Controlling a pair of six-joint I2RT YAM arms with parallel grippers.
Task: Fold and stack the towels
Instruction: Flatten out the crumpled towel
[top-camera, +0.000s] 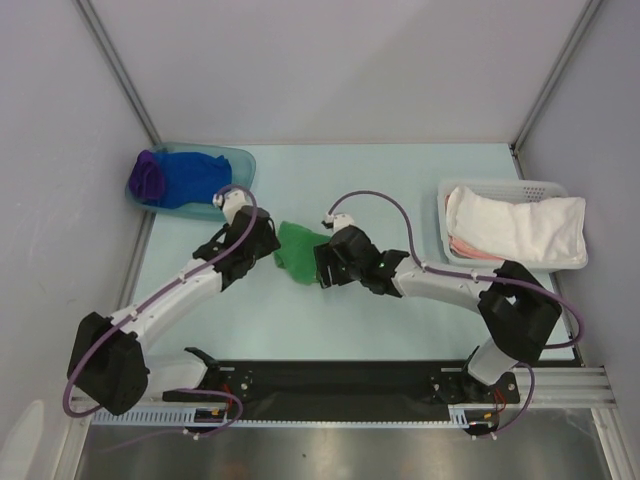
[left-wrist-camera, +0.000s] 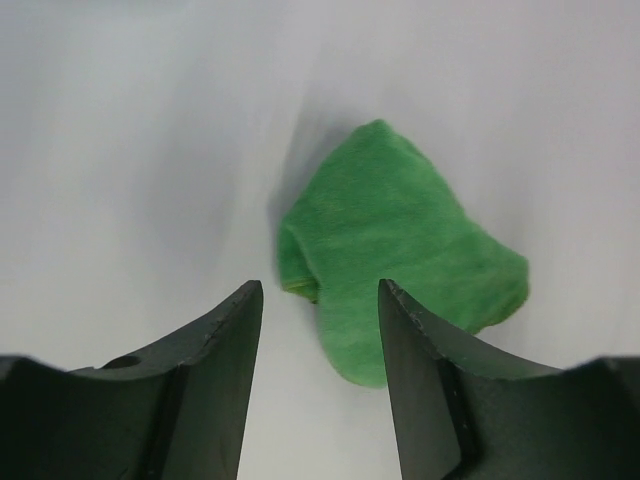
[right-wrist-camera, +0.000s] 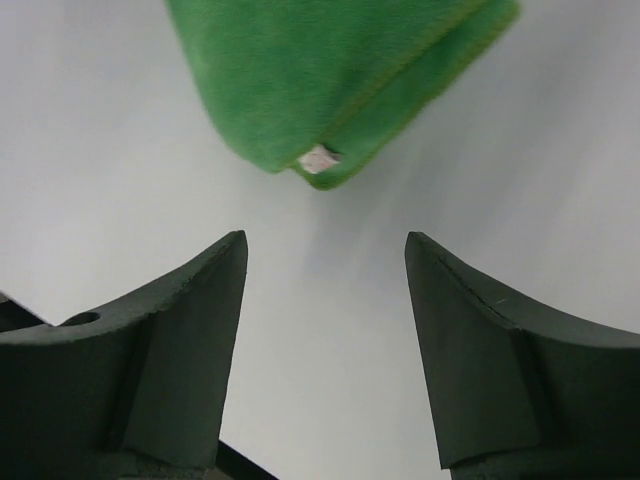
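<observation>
— Top external view: where is the green towel (top-camera: 298, 252)?
— It lies bunched on the desk (top-camera: 390, 180), between both arms. Your left fingers (left-wrist-camera: 215, 340) and right fingers (right-wrist-camera: 190, 300) are spread, holding nothing. I judge its folding is in hand; next, you pinch two corners.

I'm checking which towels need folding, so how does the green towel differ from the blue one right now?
The green towel lies out on the table; the blue towel sits in the teal tub. The green towel lies alone, between the open left gripper and right gripper; the blue towel touches the purple towel. Both look rumpled, and neither is held.
</observation>
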